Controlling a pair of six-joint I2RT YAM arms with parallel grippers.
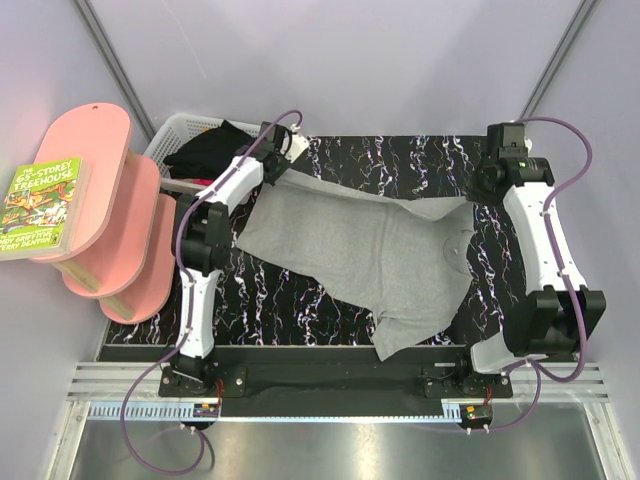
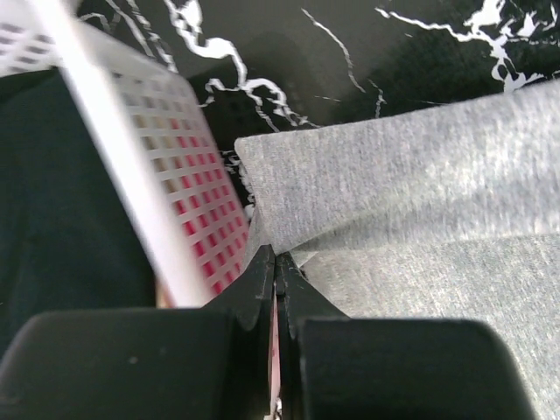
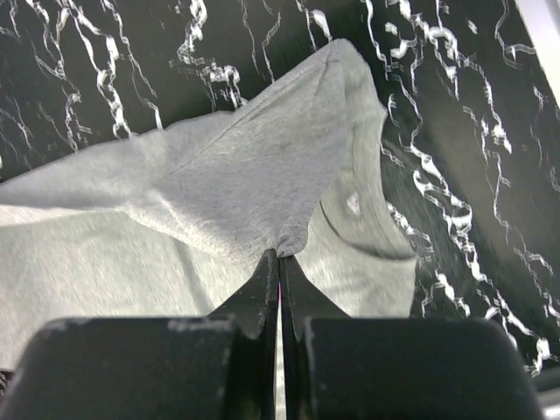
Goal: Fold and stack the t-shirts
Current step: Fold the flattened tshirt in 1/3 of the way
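Observation:
The light heather-grey t-shirt lies spread slantwise across the black marbled table, and one part hangs over the near edge. My left gripper is shut on the shirt's far-left edge, right beside the basket; its tips pinch a lifted fold. My right gripper is shut on the far-right part of the grey t-shirt, pulling up a peak of cloth at the tips, beside the collar and its label. The black t-shirt lies bunched in the basket.
A white lattice basket stands at the far-left corner, its wall close to my left fingers. A pink tiered shelf with a book stands left of the table. Bare marbled tabletop shows to the right of the shirt.

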